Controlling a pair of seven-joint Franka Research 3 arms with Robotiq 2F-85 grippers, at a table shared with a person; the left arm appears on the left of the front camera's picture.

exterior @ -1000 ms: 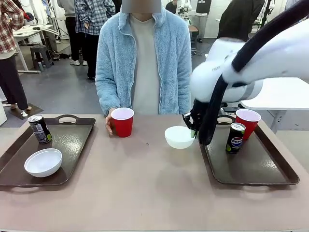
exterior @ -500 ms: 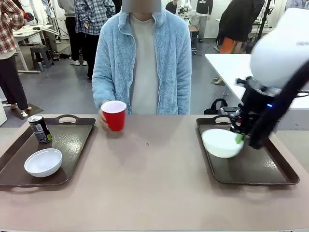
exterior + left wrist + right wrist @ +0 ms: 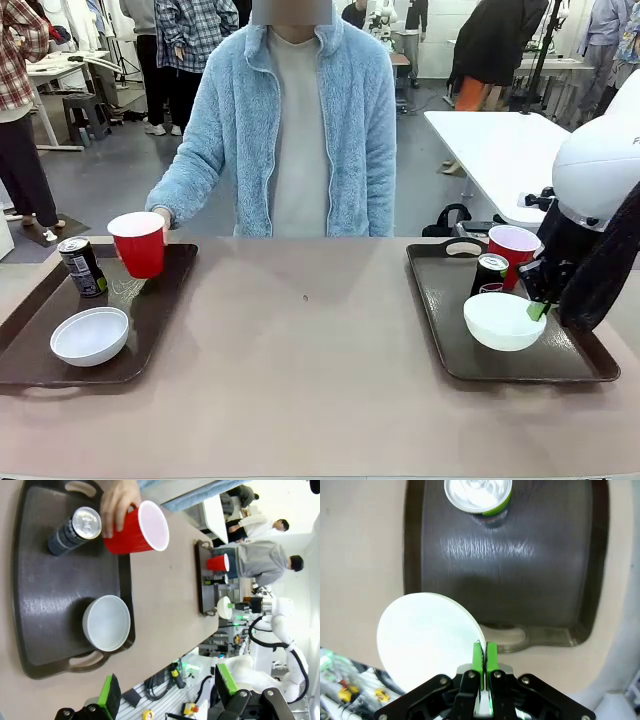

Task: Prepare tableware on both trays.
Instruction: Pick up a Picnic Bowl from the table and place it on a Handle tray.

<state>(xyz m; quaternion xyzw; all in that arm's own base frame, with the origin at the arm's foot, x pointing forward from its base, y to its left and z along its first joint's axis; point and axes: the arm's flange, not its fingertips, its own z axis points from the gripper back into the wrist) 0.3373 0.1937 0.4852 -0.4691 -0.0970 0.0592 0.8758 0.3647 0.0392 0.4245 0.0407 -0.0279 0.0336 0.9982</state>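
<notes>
Front: right gripper (image 3: 537, 305) pinches rim of white bowl (image 3: 503, 320), low over right tray (image 3: 455, 350), near Pepsi can (image 3: 489, 272) and cup (image 3: 513, 247). Risk: bowl tips off thin rim grip or knocks can.

Left wrist: left gripper (image 3: 167, 690) spread, empty; person's hand (image 3: 118, 502) sets red cup (image 3: 137, 527) at left tray (image 3: 50, 600), beside grey can (image 3: 75, 529), 2nd bowl (image 3: 106, 623).

Right wrist: pads (image 3: 478, 658) closed on bowl rim; bowl plain, shallow.

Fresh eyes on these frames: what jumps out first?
The right gripper pinches the rim of a white bowl over the right tray, beside a red cup and Pepsi can. Across the table, the person's hand holds a second red cup at the left tray's far edge, near a can and another bowl.
</notes>
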